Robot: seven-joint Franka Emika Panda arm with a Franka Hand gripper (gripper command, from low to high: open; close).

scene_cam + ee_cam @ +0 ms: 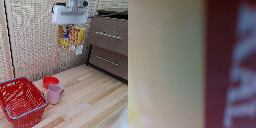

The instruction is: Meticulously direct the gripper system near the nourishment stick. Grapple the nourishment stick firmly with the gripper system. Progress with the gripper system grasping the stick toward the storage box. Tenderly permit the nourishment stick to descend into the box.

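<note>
Fingers of the gripper system (70, 25) look clamped on the nourishment stick's (71, 38) top edge, dangling high, well apart from the red shopping basket (22, 101). Looks light, floppy, slick; top-edge pinch seems right.

**Arm raised high, fingers hidden behind a held package**

The white, bulky robot arm reaches down from the top edge of the exterior view and ends in a flat white block, the gripper system (70, 25), held high above the wooden tabletop. The block sits level, its broad face towards the camera. Its fingers are not visible, hidden behind the flat yellow snack package with red-orange print (71, 38) hanging directly below it. The wrist view is a close blur.
</note>
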